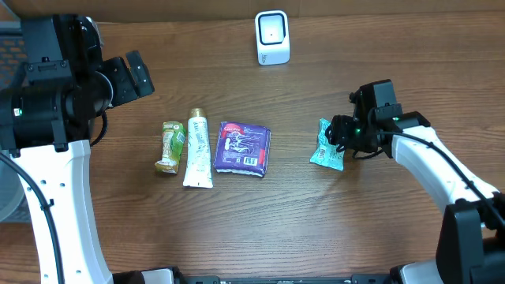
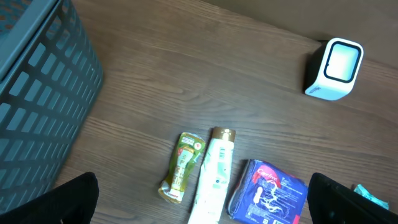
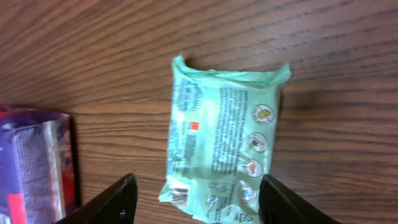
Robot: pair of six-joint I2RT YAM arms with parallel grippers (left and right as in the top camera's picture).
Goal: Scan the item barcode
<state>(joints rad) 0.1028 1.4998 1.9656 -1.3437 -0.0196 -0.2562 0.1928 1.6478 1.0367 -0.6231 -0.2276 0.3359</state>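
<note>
A mint-green packet (image 3: 224, 143) lies flat on the wooden table, its barcode (image 3: 180, 196) facing up near the lower left corner. My right gripper (image 3: 196, 190) hovers over it, open, one finger on each side of the packet and not gripping it. From overhead the packet (image 1: 327, 146) sits just left of the right gripper (image 1: 341, 136). The white scanner (image 1: 272, 38) stands at the back centre. My left gripper (image 1: 134, 75) is raised at the far left and open, nothing between its fingers (image 2: 68, 202).
A green pouch (image 1: 168, 147), a white tube (image 1: 197, 148) and a purple pack (image 1: 243, 148) lie in a row mid-table. A blue-grey mesh basket (image 2: 37, 93) stands at the left. The purple pack's edge (image 3: 34, 162) lies left of the right gripper.
</note>
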